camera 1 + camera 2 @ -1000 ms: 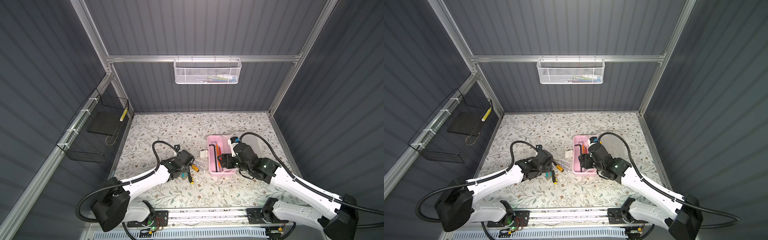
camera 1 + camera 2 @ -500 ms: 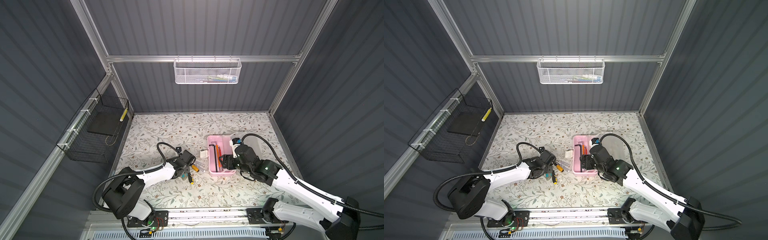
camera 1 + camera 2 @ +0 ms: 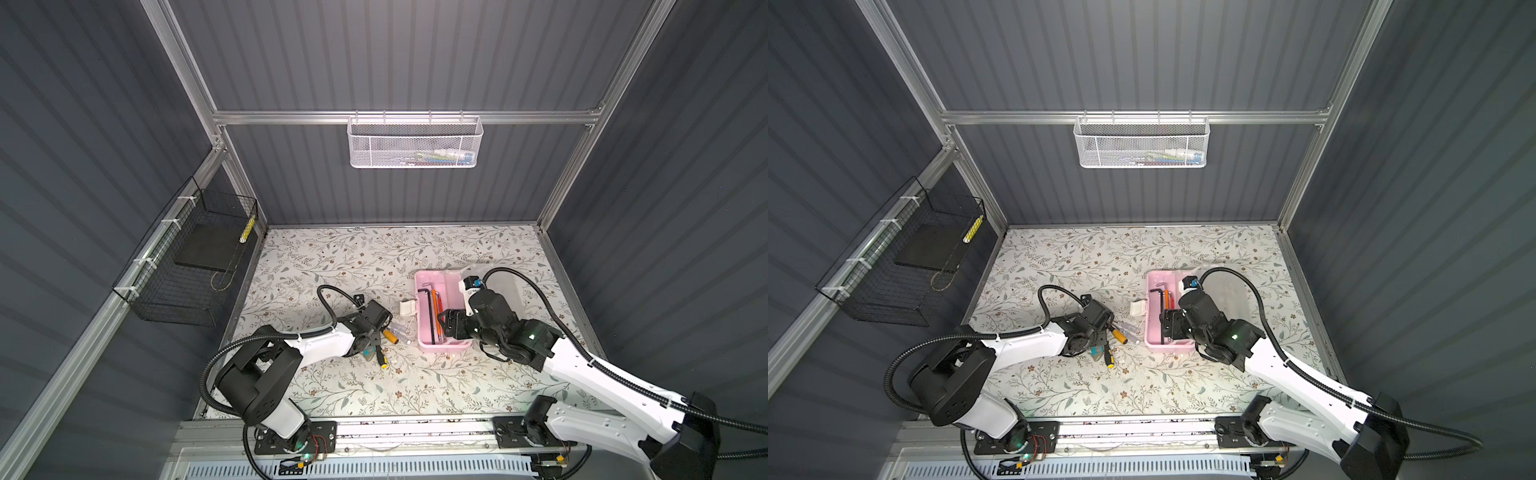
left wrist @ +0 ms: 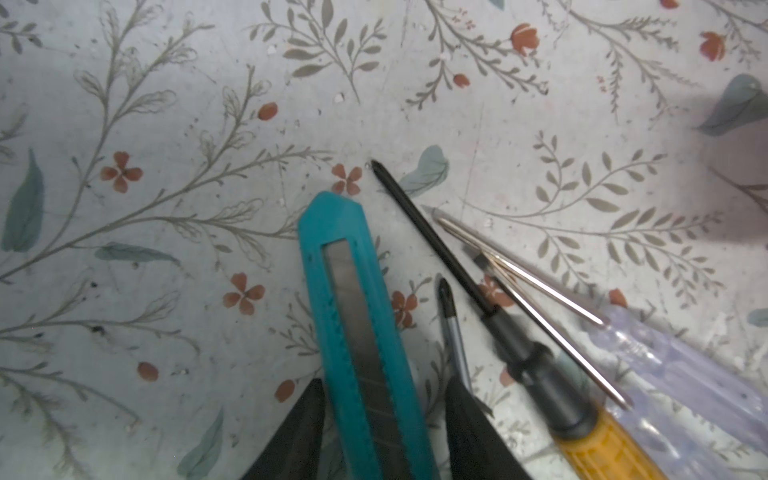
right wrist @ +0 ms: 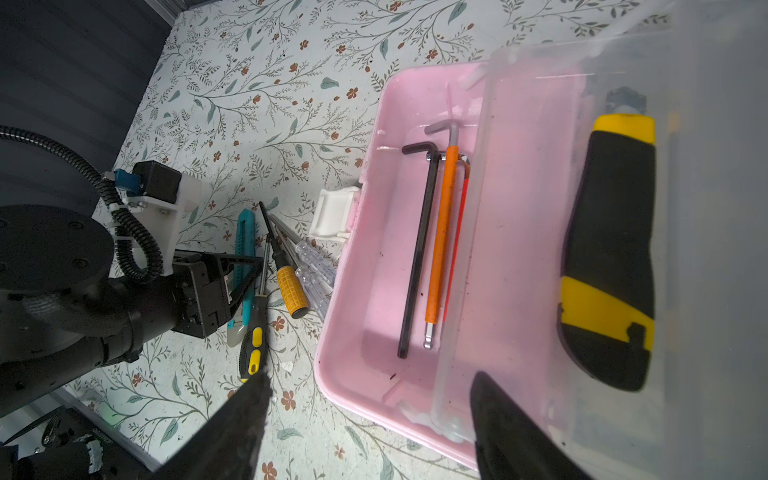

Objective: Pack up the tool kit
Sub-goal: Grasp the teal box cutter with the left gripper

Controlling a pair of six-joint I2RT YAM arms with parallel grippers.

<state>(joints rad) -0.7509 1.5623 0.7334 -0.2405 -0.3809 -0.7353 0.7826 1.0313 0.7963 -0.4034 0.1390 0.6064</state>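
Observation:
The pink box (image 3: 420, 324) (image 3: 1149, 328) (image 5: 374, 249) of the tool kit lies open, its frosted lid (image 3: 503, 286) (image 5: 519, 208) folded out to the right and its white latch (image 5: 334, 214) on the left. Inside lie a black hex key (image 5: 419, 257) and an orange one (image 5: 442, 232). Left of the box are loose tools: a teal utility knife (image 4: 357, 316) (image 5: 241, 232), a yellow-handled screwdriver (image 4: 519, 353) (image 3: 390, 334), a black-yellow screwdriver (image 5: 254, 336) and clear-handled ones (image 4: 685, 374). My left gripper (image 4: 384, 380) (image 3: 372, 347) straddles the knife, one finger still apart from it. My right gripper (image 5: 372, 374) (image 3: 446, 326) hangs open over the box's near end.
A black-and-yellow tool (image 5: 606, 249) shows blurred through the frosted lid. A white mesh basket (image 3: 413, 143) hangs on the back rail and a black wire basket (image 3: 195, 257) on the left wall. The other loose tools lie close beside the knife.
The left arm has folded in closer to the tools and its jaws have narrowed around the teal knife. The right gripper has stayed open over the box.

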